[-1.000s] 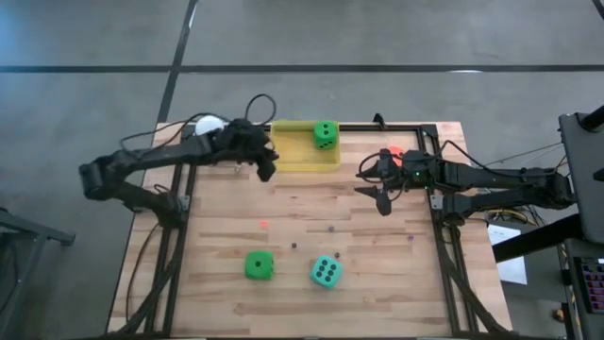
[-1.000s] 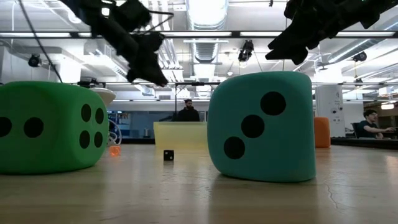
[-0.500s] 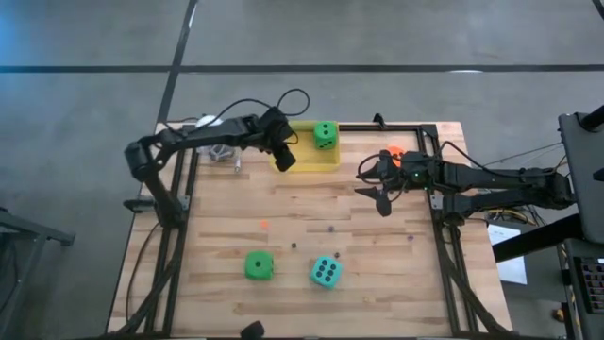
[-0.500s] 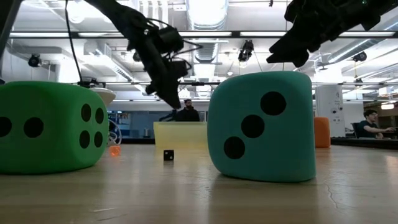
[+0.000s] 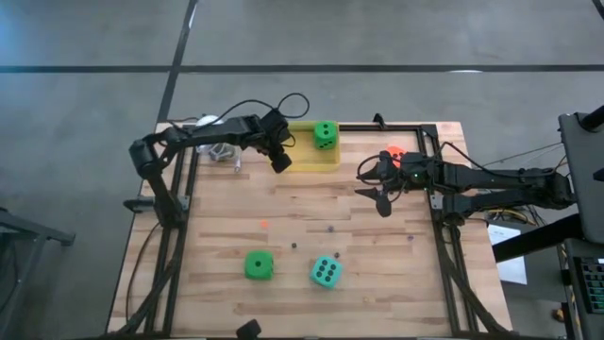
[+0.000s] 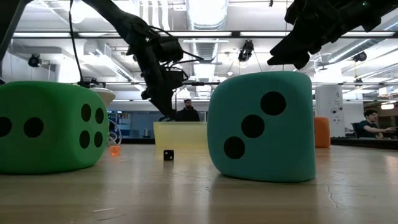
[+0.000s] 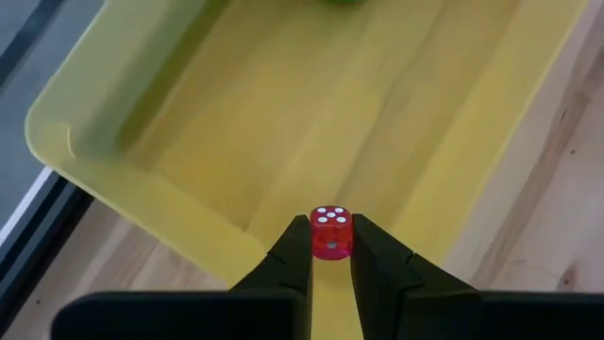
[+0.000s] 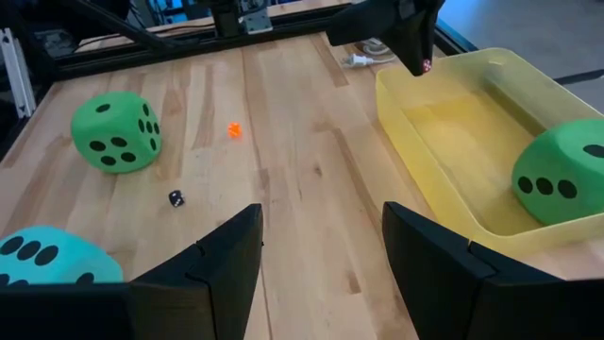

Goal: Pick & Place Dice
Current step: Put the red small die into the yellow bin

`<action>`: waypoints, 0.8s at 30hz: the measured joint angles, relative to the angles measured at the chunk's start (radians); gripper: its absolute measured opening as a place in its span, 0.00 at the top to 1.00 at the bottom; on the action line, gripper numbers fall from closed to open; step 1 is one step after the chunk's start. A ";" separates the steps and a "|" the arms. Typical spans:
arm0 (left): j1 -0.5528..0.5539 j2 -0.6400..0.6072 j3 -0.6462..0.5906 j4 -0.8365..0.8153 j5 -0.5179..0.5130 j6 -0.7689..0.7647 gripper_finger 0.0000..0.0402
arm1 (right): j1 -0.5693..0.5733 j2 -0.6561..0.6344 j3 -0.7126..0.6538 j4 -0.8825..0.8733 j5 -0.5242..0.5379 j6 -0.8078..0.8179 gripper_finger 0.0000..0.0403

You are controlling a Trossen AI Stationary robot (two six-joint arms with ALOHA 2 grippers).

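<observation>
left gripper pinches a small translucent red die between its fingertips, frame centre, over the glossy yellow tray's rim; right gripper spread.

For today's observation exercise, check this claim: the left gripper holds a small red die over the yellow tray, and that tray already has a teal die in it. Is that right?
Not quite. The die in the yellow tray is a green die, not teal, as the high view shows. The teal die sits on the table. The rest holds: the left gripper holds a small red die over the tray.
</observation>
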 joint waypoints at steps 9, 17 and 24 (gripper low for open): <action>-0.014 0.000 -0.032 -0.020 -0.008 0.026 0.89 | 0.000 0.000 0.000 0.000 0.000 0.000 0.47; -0.015 0.001 -0.049 0.003 -0.008 0.026 0.89 | 0.000 0.000 0.000 0.007 0.000 0.000 0.47; -0.016 0.001 -0.049 0.003 -0.008 0.025 0.89 | 0.000 0.000 0.000 0.007 0.000 -0.003 0.47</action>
